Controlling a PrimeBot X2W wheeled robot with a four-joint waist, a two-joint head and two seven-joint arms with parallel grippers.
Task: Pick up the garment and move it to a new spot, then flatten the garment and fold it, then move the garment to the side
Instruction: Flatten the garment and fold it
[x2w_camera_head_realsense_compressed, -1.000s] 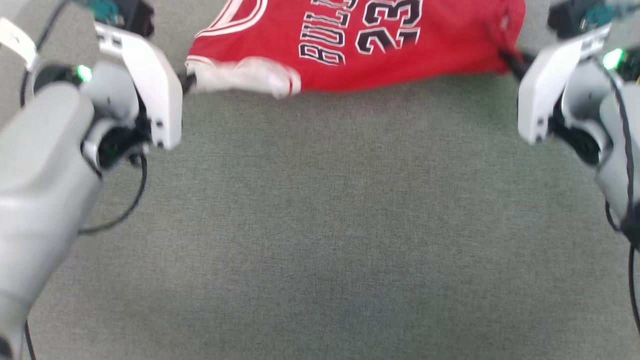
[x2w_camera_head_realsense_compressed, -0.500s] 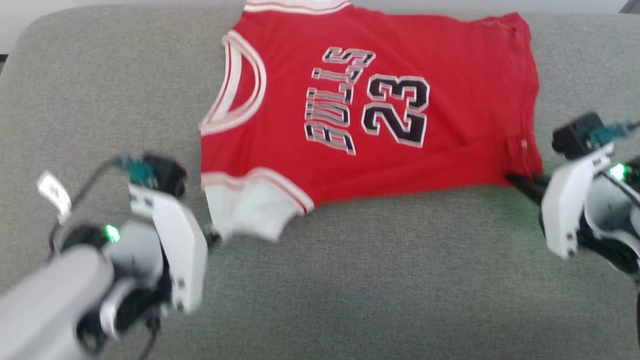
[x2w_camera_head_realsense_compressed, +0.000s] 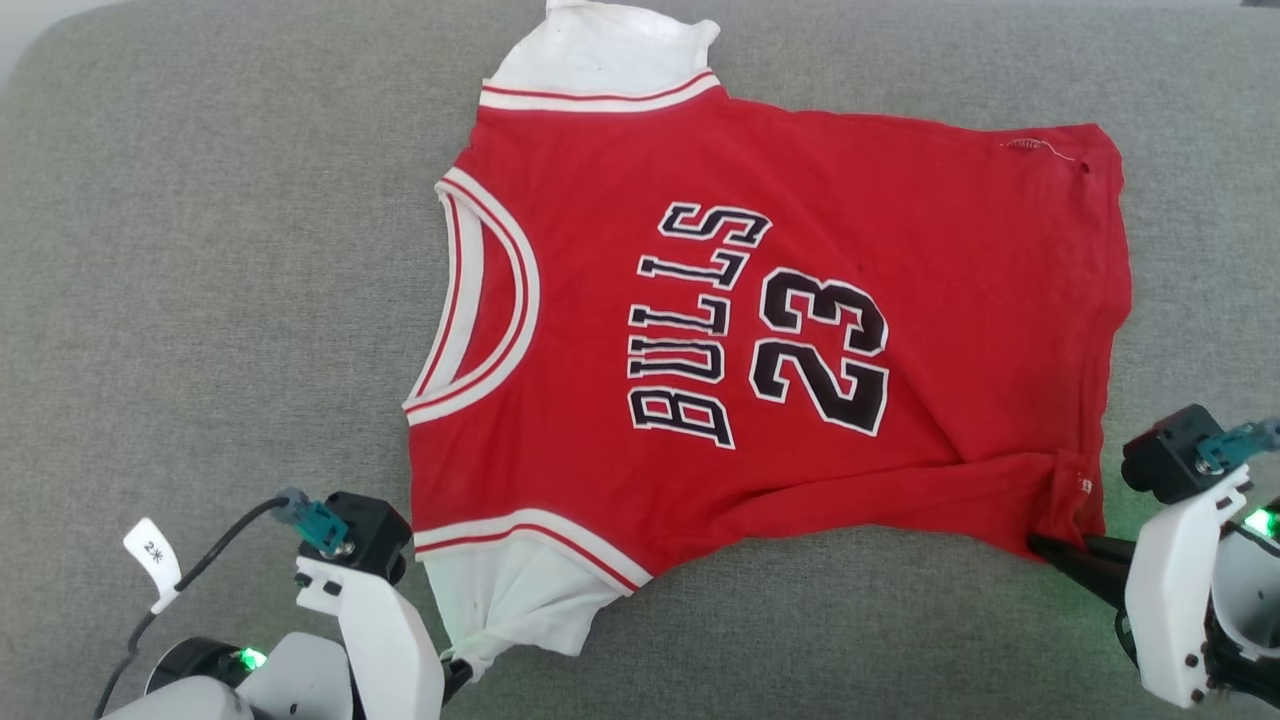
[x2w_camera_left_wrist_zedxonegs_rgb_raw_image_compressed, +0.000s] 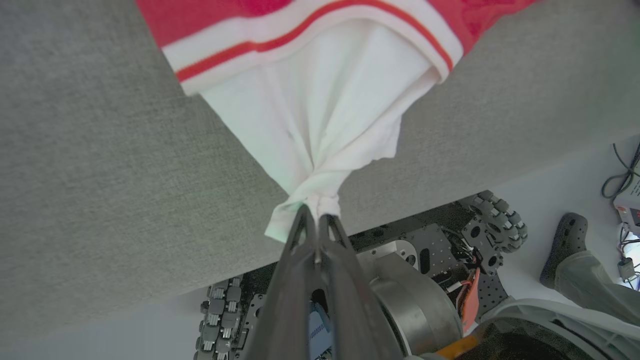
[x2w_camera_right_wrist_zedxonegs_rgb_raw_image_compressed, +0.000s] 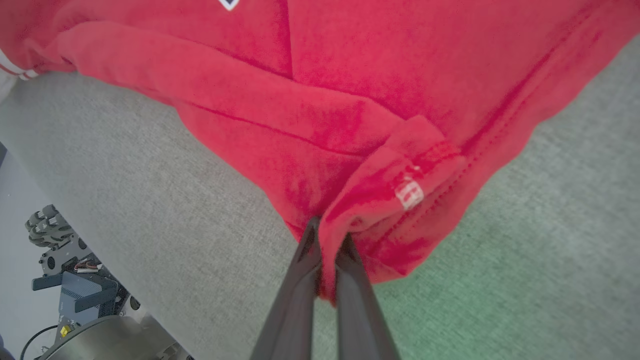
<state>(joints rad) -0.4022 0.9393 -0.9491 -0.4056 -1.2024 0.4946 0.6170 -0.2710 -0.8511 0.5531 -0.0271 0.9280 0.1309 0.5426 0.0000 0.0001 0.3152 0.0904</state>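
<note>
The jersey (x2w_camera_head_realsense_compressed: 780, 330) lies spread on the grey fabric-covered worktop (x2w_camera_head_realsense_compressed: 200, 250), printed side up. Its neckline (x2w_camera_head_realsense_compressed: 480, 300) points toward the robot's left and its bottom edge toward the right, so the lettering (x2w_camera_head_realsense_compressed: 690, 330) and the number (x2w_camera_head_realsense_compressed: 820, 350) read sideways in the head view. The far sleeve (x2w_camera_head_realsense_compressed: 600, 50) lies flat near the worktop's far edge.

The left claw (x2w_camera_head_realsense_compressed: 460, 665) is clenched on the tip of the near sleeve (x2w_camera_head_realsense_compressed: 510, 600). In the left wrist view its two dark fingers (x2w_camera_left_wrist_zedxonegs_rgb_raw_image_compressed: 295, 250) pinch the white cloth (x2w_camera_left_wrist_zedxonegs_rgb_raw_image_compressed: 320, 115) into a small bunch, and creases fan out from that bunch toward the red-and-white trim (x2w_camera_left_wrist_zedxonegs_rgb_raw_image_compressed: 300, 35).

The right claw (x2w_camera_head_realsense_compressed: 1040, 545) is clenched on the near bottom corner (x2w_camera_head_realsense_compressed: 1075, 500) of the jersey. In the right wrist view a fold of red cloth sits squeezed between its fingers (x2w_camera_right_wrist_zedxonegs_rgb_raw_image_compressed: 300, 280), with a small white label (x2w_camera_right_wrist_zedxonegs_rgb_raw_image_compressed: 409, 192) just beside the grip. A long ridge of cloth (x2w_camera_right_wrist_zedxonegs_rgb_raw_image_compressed: 200, 100) runs from this corner across the near edge, which is rumpled rather than flat.

Past the worktop's edge, the left wrist view shows the robot's wheeled base (x2w_camera_left_wrist_zedxonegs_rgb_raw_image_compressed: 425, 260) and a person's dark shoe (x2w_camera_left_wrist_zedxonegs_rgb_raw_image_compressed: 562, 240) on the pale floor (x2w_camera_left_wrist_zedxonegs_rgb_raw_image_compressed: 550, 190)
</note>
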